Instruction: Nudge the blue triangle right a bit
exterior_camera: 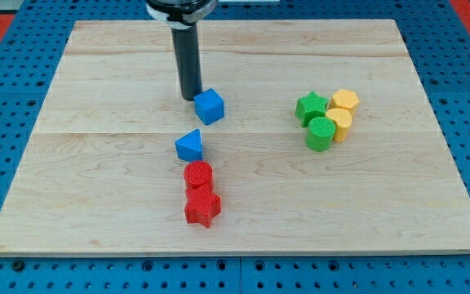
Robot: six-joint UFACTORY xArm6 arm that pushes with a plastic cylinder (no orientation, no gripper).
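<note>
Camera view: upright rod, my tip (190, 97) bare, holding nothing, just left of blue cube (210, 106).

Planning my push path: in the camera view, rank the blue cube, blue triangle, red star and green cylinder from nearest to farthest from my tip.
From my tip:
1. Blue cube, touching or nearly, on its right.
2. Blue triangle, just below.
3. Red star, farther below.
4. Green cylinder, far right.
</note>
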